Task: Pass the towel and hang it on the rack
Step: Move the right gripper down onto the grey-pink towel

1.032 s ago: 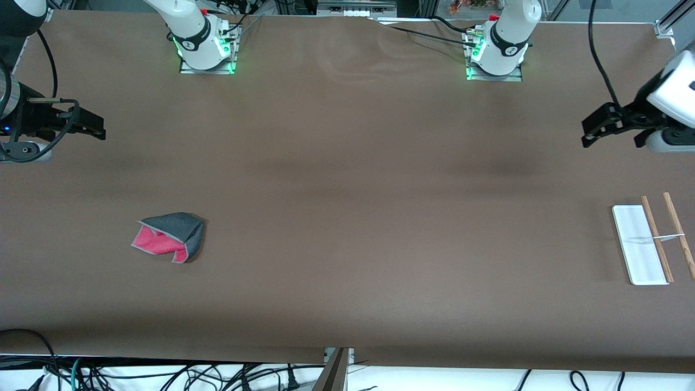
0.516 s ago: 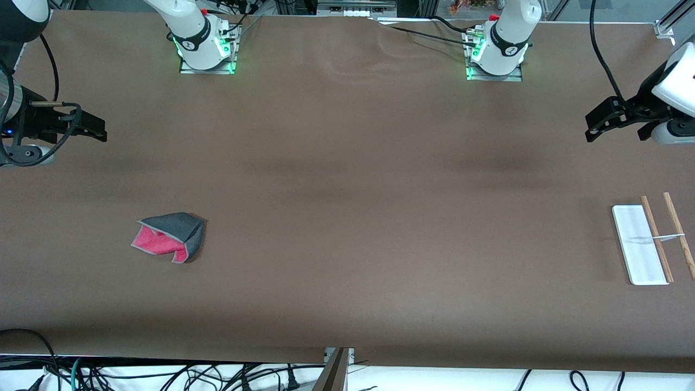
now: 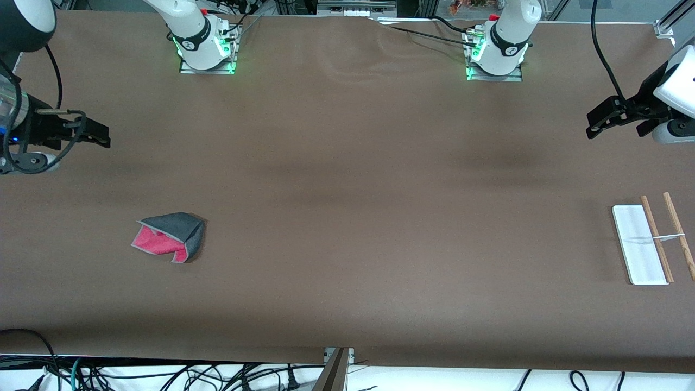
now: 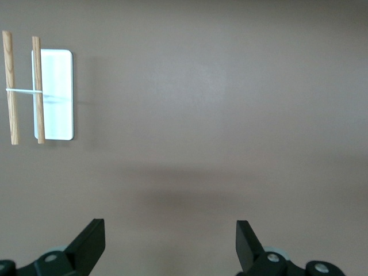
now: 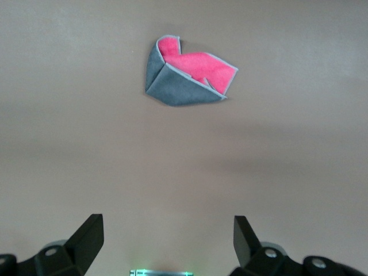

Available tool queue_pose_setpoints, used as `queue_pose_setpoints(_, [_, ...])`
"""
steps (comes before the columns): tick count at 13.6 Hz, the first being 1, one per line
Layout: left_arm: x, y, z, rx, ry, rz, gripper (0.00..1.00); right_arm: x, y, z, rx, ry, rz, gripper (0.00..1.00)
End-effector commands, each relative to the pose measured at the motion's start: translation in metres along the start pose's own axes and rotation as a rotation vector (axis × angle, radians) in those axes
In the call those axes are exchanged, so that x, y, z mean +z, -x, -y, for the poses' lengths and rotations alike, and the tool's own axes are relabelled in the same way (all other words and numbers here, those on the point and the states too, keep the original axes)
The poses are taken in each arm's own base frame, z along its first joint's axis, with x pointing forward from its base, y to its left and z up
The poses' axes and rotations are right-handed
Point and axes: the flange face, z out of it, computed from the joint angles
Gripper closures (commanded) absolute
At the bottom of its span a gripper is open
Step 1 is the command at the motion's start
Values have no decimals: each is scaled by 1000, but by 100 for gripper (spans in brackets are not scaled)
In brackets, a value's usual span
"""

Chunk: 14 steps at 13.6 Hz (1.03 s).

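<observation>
While both pincers, left (image 3: 593, 124) and right (image 3: 100, 137), are hanging wide open and empty above the bench (image 3: 347, 179), towel (image 3: 168, 238) and rack (image 3: 651, 244) are lying well apart.

A brown table (image 3: 347, 179) is filling nearly the whole scene, and its covering is lying flat and smooth (image 3: 358, 60) along the edge farthest from the front camera. A black cable (image 3: 429, 33) is trailing over the covering there, toward the left arm's end. Below the nearest edge, a tangle of dark cables (image 3: 163, 377) is lying on a white surface (image 3: 434, 380), and a metal bracket (image 3: 336, 369) is jutting out at the middle.
</observation>
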Motion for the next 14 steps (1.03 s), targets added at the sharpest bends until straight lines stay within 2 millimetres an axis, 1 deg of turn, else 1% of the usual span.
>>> queue_pose_setpoints(1, [-3, 13, 4, -4, 25, -19, 0, 18, -19, 18, -19, 8, -5, 0])
queue_pose_setpoints(3, [-3, 13, 7, -9, 26, -17, 0, 45, -38, 22, -26, 13, -20, 0])
queue_pose_setpoints(6, [-4, 13, 7, -9, 25, -19, 0, 95, -77, 24, -30, 19, -45, 0])
queue_pose_setpoints(8, [-4, 13, 7, -9, 27, -21, 0, 119, -96, 31, -38, 23, -77, 0])
queue_pose_setpoints(9, [-4, 13, 7, -9, 27, -21, 0, 128, -106, 37, -42, 24, -108, 0])
queue_pose_setpoints(12, [-5, 13, 6, -7, 27, -23, 0, 184, -140, 43, -43, 17, -169, 0])
queue_pose_setpoints(13, [-5, 13, 6, -7, 29, -23, 0, 202, -149, 45, -47, 17, -193, 0])
queue_pose_setpoints(14, [-5, 13, 6, -7, 30, -23, 0, 216, -156, 49, -57, 19, -220, 0])
